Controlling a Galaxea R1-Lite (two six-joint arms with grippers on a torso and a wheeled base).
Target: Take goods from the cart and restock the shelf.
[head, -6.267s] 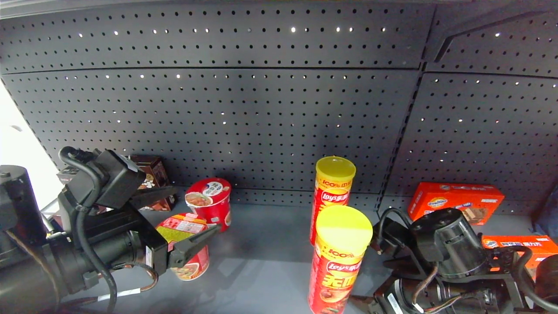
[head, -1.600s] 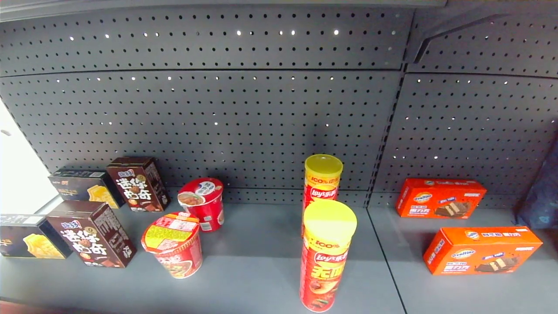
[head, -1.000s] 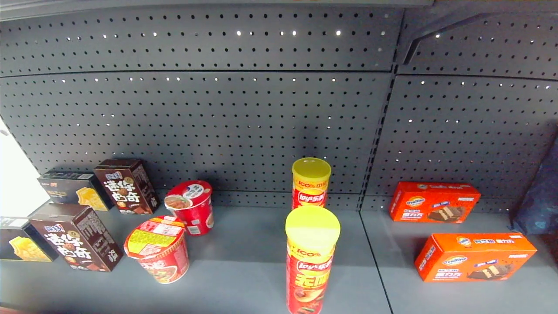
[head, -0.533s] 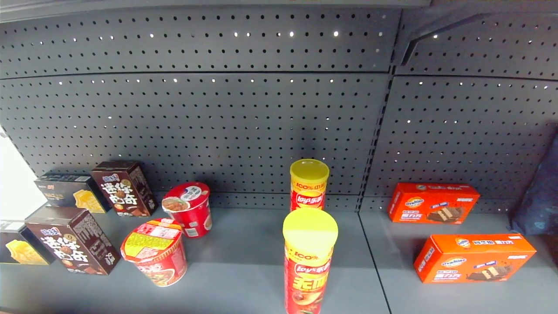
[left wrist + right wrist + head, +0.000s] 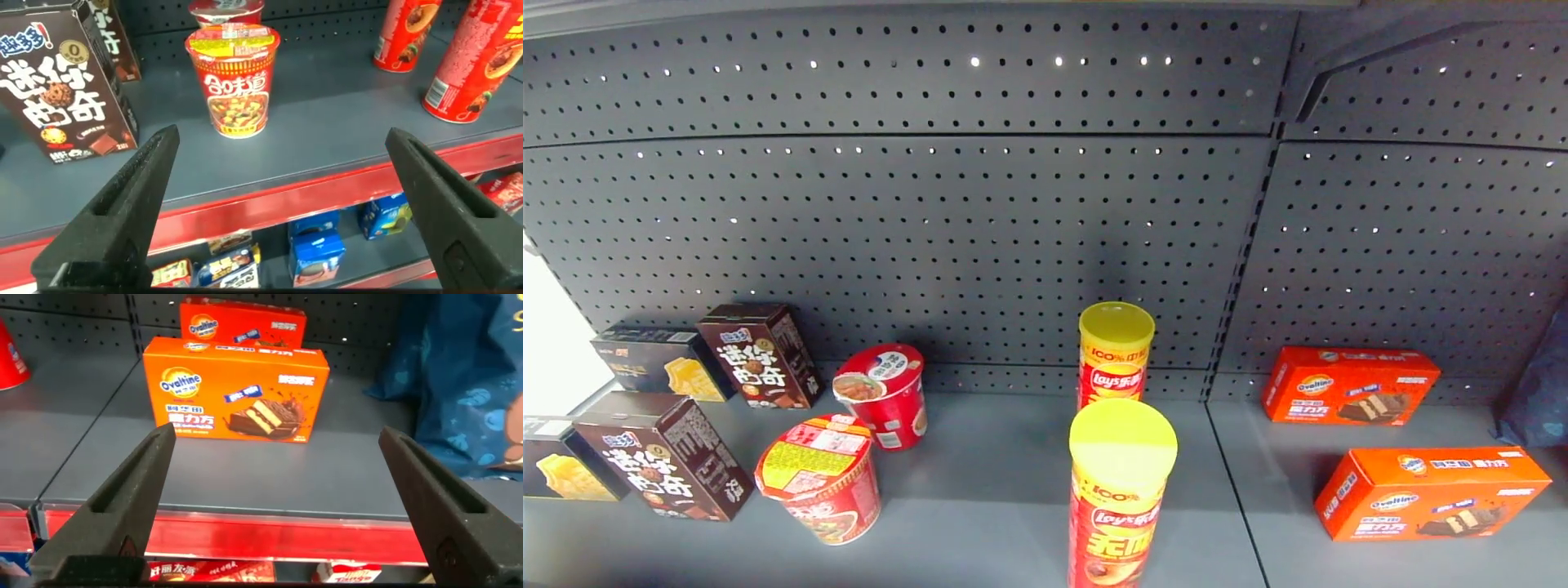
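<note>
**Along the shelf front: both end effectors empty, tall can is the hazard**

On the shelf (image 5: 996, 498) the goods stand in paired rows. The front chip can (image 5: 1121, 490) is close to the front edge, with the rear chip can (image 5: 1115, 355) behind it. The front noodle cup (image 5: 821, 482) is likewise forward. Brown snack boxes (image 5: 662, 453) fill the left end and orange wafer boxes (image 5: 1429, 490) the right. The left end effector (image 5: 279, 135) hangs in front of the shelf opposite the noodle cup, fingers wide apart and holding nothing. The right end effector (image 5: 276, 431) is the same, opposite the nearer orange box.

My worry is the front chip can: it is tall, narrow, probably top-heavy, and near the edge. If I bring the next item from the cart in with fingers spread this wide, I could clip the can and send it off the shelf. If I come in low, an item could catch the red lip (image 5: 270, 204).

From the head camera I get the depth order and the pegboard back (image 5: 931, 229). The wrist cameras add the lip, the packets (image 5: 315, 253) on the tier below, and how close the blue bag (image 5: 470, 376) sits to the orange boxes.
</note>
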